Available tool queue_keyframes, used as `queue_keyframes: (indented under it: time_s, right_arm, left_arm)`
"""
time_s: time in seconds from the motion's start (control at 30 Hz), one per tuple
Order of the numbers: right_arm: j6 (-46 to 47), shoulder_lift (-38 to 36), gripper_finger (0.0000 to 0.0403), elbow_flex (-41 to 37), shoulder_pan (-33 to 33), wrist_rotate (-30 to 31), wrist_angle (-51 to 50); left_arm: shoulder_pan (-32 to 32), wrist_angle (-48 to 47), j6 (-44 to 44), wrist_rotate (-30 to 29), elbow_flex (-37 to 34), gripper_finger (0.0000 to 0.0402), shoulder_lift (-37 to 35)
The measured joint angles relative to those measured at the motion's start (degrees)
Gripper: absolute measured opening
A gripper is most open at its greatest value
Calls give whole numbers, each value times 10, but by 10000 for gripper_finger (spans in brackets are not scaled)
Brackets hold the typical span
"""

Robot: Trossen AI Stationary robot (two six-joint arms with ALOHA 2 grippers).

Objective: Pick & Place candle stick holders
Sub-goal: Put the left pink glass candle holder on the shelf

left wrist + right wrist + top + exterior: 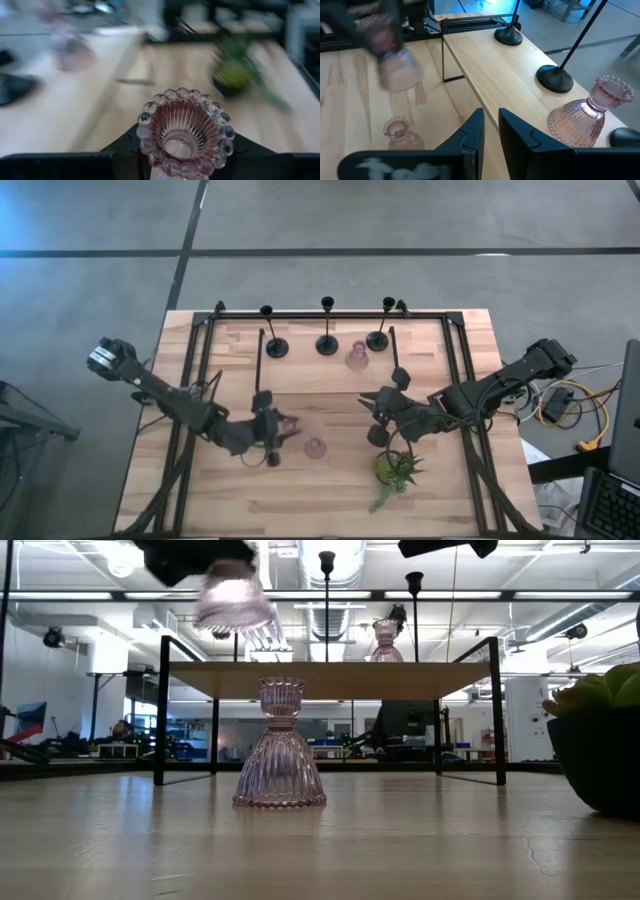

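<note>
Three black candle stick holders (327, 343) stand on their disc bases on a raised wooden shelf (430, 365) at the table's far side. One pink glass holder (357, 358) stands on the shelf beside them; it also shows in the right wrist view (587, 117). A second pink holder (280, 745) stands upright on the table (316, 448). My left gripper (283, 425) is shut on a third pink holder (185, 130), above the table, left of the standing one. My right gripper (490, 132) is empty, its fingers a narrow gap apart, near the shelf's front edge. My left gripper holds the third pink holder between its two fingers, one on each side, just below the beaded rim (150, 107). The rim hides the place of contact. The holder is lifted clear of the table and tilted (235, 600).
A green spiky plant in a dark pot (393, 470) stands near the table's front, close under my right arm; it also shows in the low view (600, 750). The shelf's black frame legs (160, 710) stand on the table. Bare wood lies at the front left.
</note>
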Motion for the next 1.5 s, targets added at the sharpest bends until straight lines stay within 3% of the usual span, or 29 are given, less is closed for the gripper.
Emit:
queue_keyframes:
  time_s: [0.1, 0.2, 0.47, 0.67, 0.97, 1.5]
  right_arm:
    - [0, 0, 49, 0, 0, 0, 0]
    - [0, 0, 49, 0, 0, 0, 0]
    - [-2, 0, 50, 0, 0, -2, -5]
    - [-2, 0, 48, 0, 0, -4, -21]
    - [0, 0, 47, 0, 0, -5, -34]
    - [0, 0, 48, 0, 0, -5, -34]
  left_arm:
    - [24, 1, -19, -71, 30, 130, 6]
    - [60, -11, -30, -100, 57, 130, 14]
    - [187, -106, -83, -55, 128, 130, 52]
    - [245, -117, -120, -17, 146, 130, 79]
    - [267, -125, -122, -15, 153, 130, 105]
    - [274, -151, -137, -66, 153, 130, 103]
